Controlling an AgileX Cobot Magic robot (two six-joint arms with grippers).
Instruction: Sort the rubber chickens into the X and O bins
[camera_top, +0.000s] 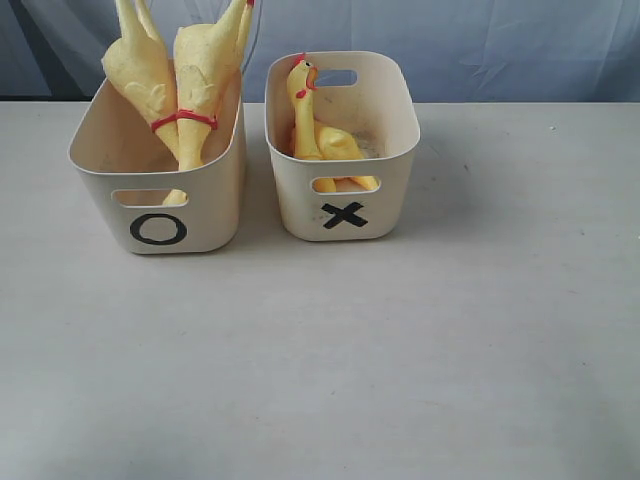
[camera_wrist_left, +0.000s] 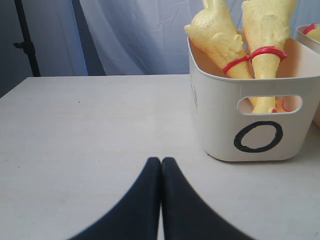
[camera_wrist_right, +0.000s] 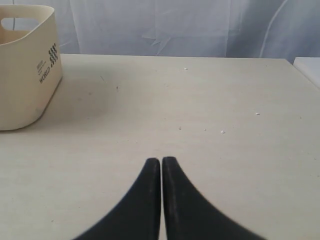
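The O bin stands at the back left of the table with two large rubber chickens head-down in it, their red neck bands showing. Beside it the X bin holds a smaller chicken upright, head above the rim. A fourth chicken is not clearly seen. In the left wrist view the O bin and both chickens lie ahead to one side of my left gripper, which is shut and empty. My right gripper is shut and empty over bare table; a bin sits off to its side.
A pale blue cloth backdrop hangs behind the table. A dark stand pole rises beyond the table's far corner in the left wrist view. Neither arm shows in the exterior view.
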